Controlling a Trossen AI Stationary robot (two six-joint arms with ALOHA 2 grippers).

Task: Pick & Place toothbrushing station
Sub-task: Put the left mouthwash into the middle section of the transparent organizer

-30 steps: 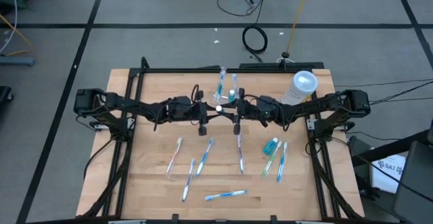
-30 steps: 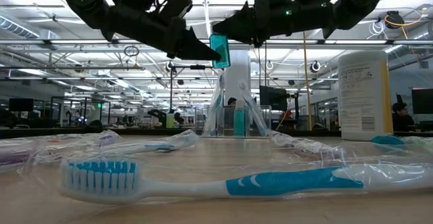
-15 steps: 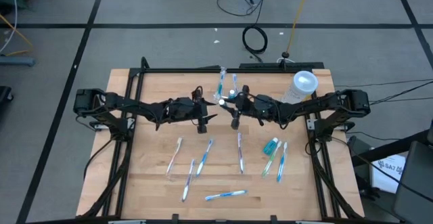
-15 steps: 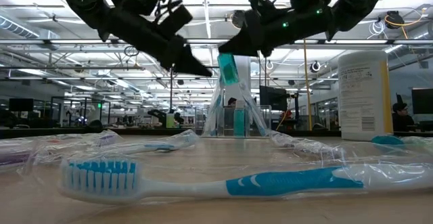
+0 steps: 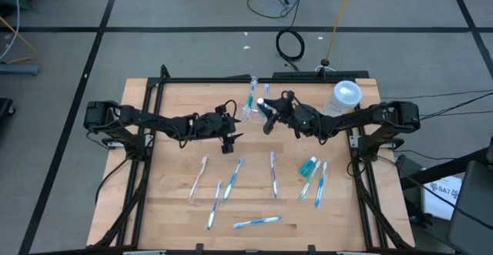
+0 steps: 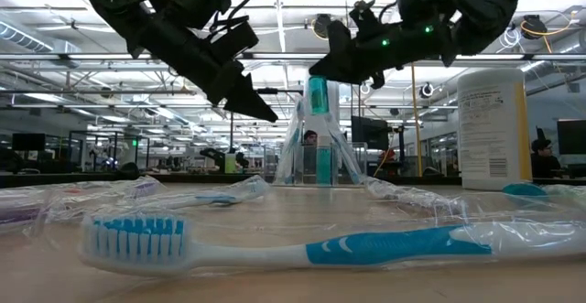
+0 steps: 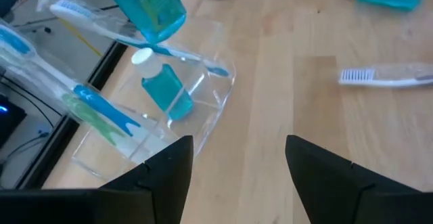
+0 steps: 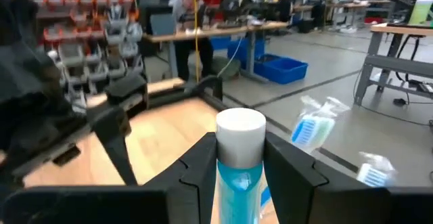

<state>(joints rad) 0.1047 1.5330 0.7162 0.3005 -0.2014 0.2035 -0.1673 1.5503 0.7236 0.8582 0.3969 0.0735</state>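
High view: the toothbrushing station sits at the table's far middle, upright so things drop in from above; the right gripper hovers just beside it, clamped on a blue bottle. Low view: that bottle hangs right over the station; left wrist view: the left gripper is spread open and empty, station just ahead of it.
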